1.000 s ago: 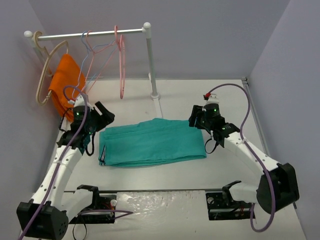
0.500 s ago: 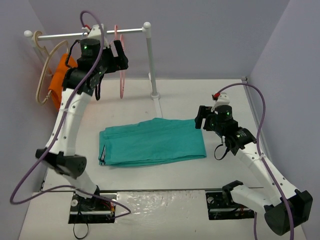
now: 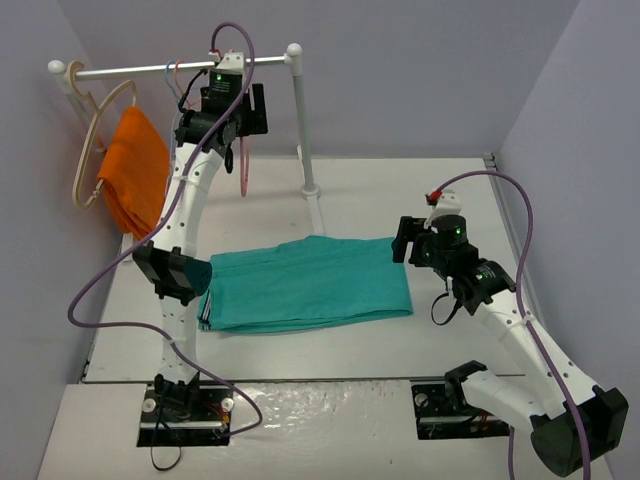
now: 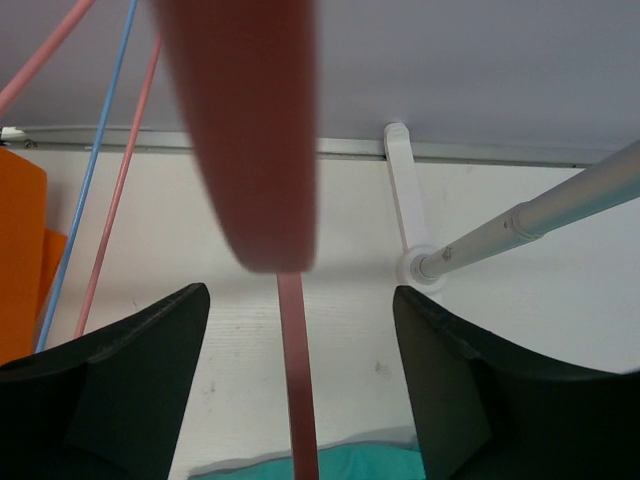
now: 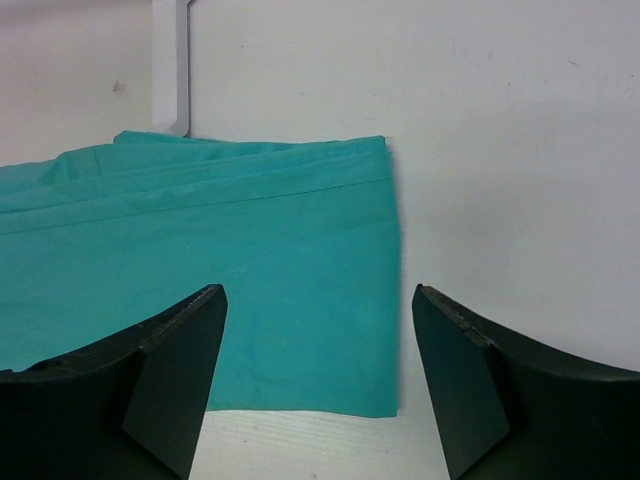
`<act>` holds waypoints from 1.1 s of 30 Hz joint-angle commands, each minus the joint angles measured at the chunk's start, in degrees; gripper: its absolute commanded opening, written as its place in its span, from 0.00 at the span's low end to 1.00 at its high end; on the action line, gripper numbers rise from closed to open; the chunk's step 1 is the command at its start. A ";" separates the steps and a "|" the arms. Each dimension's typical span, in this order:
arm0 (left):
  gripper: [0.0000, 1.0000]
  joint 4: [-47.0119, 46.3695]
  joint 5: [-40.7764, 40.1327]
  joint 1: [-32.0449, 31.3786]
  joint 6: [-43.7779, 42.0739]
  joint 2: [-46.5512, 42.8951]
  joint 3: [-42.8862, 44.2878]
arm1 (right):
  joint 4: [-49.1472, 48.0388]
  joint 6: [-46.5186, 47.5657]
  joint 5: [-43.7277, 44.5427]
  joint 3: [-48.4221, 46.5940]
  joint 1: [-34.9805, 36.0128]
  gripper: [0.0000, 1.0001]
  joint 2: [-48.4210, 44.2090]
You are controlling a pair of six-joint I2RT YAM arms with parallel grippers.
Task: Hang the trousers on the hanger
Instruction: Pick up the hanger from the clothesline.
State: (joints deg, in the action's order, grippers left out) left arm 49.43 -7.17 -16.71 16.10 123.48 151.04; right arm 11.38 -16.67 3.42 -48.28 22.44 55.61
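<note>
The overhead view is lit brightly and evenly from above, and only soft, faint shadows are cast on the table (image 3: 370, 190). A patch of glare is seen at the bottom centre of that view. In the left wrist view the hanger (image 4: 245, 130) at upper centre is heavily blurred. In the right wrist view the trousers (image 5: 200, 260) are rendered sharply, while the fingers (image 5: 500, 390) at the lower corners are left dark.

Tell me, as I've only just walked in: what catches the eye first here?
The teal trousers lie folded flat in the middle of the table. The left arm stretches up to the rail, its hand open astride the pink hanger. An orange cloth hangs near the rail's left end.
</note>
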 commanded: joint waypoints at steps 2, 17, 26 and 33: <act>0.65 -4.33 -1.27 0.36 -2.01 -4.76 -0.38 | -1.71 -0.07 0.06 0.24 -0.02 0.72 -1.12; 0.31 -7.98 0.59 0.02 -0.62 -8.09 -4.26 | -1.73 -0.46 -0.43 1.42 -0.02 0.72 -1.38; 0.31 -8.87 0.06 -0.08 -1.06 -10.62 -6.48 | -1.89 -0.81 -1.20 1.70 -0.01 0.72 -1.63; 0.25 -8.89 0.84 -0.17 -0.70 -10.25 -8.04 | -1.89 -0.91 -1.38 2.05 -0.02 0.72 -2.07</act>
State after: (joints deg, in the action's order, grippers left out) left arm 43.86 -6.82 -16.73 15.40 116.33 142.64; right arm 11.62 -17.07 2.55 -46.35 22.44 54.82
